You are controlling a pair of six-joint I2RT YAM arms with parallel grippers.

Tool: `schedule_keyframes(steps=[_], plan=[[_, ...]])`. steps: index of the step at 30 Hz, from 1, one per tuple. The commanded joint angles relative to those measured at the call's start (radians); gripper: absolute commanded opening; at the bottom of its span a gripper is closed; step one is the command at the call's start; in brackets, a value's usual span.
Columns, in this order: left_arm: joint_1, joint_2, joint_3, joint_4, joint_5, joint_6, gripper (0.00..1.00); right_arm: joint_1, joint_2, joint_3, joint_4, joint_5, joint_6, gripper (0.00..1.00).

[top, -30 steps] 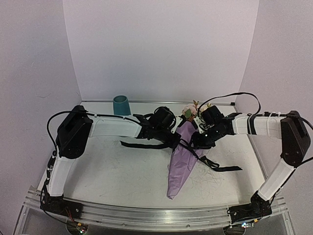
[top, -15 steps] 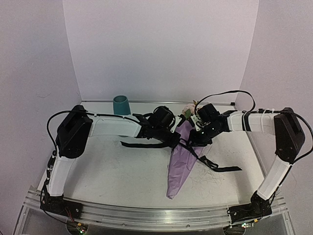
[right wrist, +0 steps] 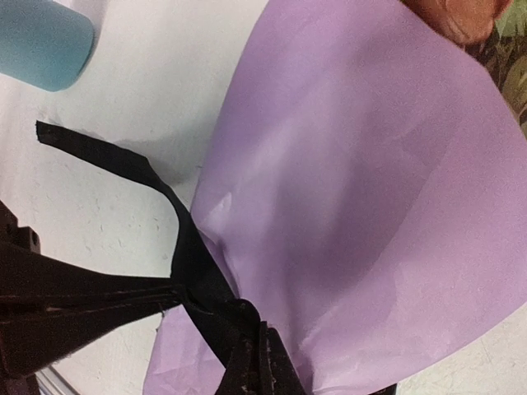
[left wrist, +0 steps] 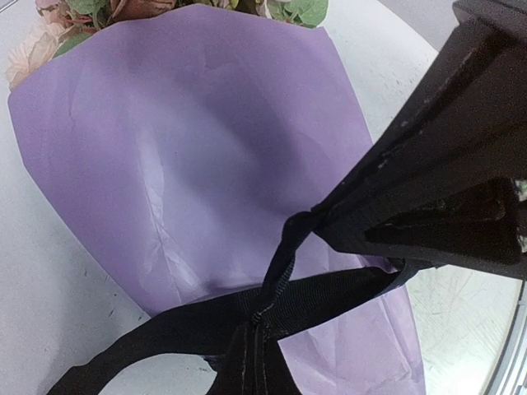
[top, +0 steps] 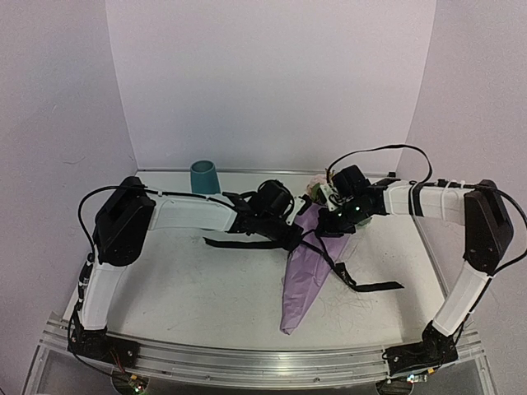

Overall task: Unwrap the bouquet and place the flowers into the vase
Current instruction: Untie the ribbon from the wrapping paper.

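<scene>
- Your left arm (top: 193, 216) and your right arm (top: 440, 207) are built the same: smooth white links between bulky black joint housings.
- The right cable (top: 375, 153) is thin and black and makes a free loop. The left cable (top: 86, 206) is black too.
- Some white cable ties (top: 445, 189) go around the right arm's white link.
- The left tool (left wrist: 317, 220) and the right tool (right wrist: 257, 358) have flat, matt black fingers.
- The right base (top: 416, 358) is black and sits on a silver rail (top: 247, 358).
</scene>
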Motion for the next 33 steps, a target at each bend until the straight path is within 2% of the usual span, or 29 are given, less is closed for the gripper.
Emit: schedule_keyframes(steps=[1,9,13,22,28,33], plan=[[0.007,-0.06,-0.008,0.016,0.031,-0.01,0.04,0.001,-0.006,0.067,-0.045,0.014,-0.019,0.02],[0.006,-0.076,-0.01,0.016,-0.001,-0.012,0.34,0.001,0.018,0.117,-0.05,-0.023,-0.026,0.03],[0.007,-0.084,-0.002,0.016,-0.038,-0.016,0.42,0.001,0.025,0.134,-0.049,-0.043,-0.029,0.03],[0.018,-0.057,0.06,0.02,-0.079,-0.033,0.46,0.001,0.026,0.149,-0.052,-0.09,-0.034,0.05],[0.034,-0.013,0.109,0.025,-0.088,-0.061,0.44,0.001,0.015,0.16,-0.048,-0.135,-0.024,0.05],[0.052,0.006,0.122,0.045,-0.038,-0.083,0.42,0.001,0.001,0.155,-0.045,-0.155,-0.019,0.06]])
